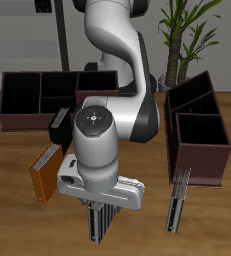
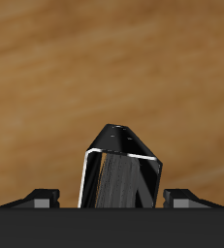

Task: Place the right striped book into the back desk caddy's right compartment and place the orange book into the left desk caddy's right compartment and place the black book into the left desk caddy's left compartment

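One striped book, the right striped book [image 1: 99,222], sits between the open fingers of the gripper [image 1: 100,226], standing upright beneath the wrist near the table's front edge. Its target, the back desk caddy [image 1: 47,98], lies well behind, past the orange book [image 1: 45,172].

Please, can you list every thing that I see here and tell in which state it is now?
gripper: open around the right striped book
right striped book: between the open fingers, on the table
orange book: on the table, tilted, in no caddy
black book: on the table, before the back desk caddy
other striped book: on the table
back desk caddy: visible sections empty
left desk caddy: empty
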